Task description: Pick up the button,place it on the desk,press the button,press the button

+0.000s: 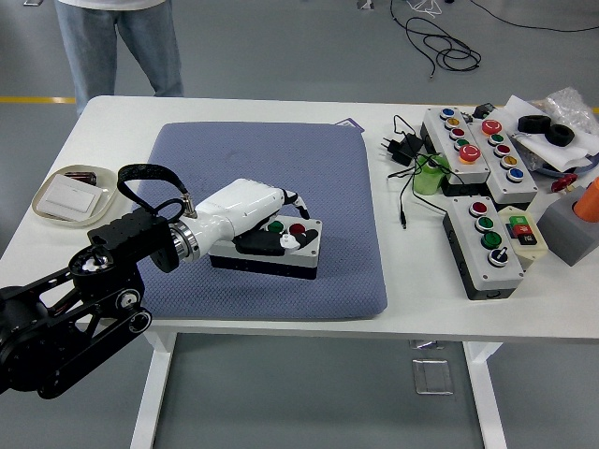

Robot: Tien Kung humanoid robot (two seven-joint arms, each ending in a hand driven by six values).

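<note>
Here, a white table [281, 318] carries a blue, finely textured rectangular mat [271, 178] with rounded corners. On the mat's near half sits the button box [281, 254], a grey-topped, black-sided slab with green and red round buttons. The left hand [257, 224], white-shelled on a black jointed arm, lies across the box's left end, index finger held above its top near the red button. Far left, a small oval dish [42, 201] holds a white card.
</note>
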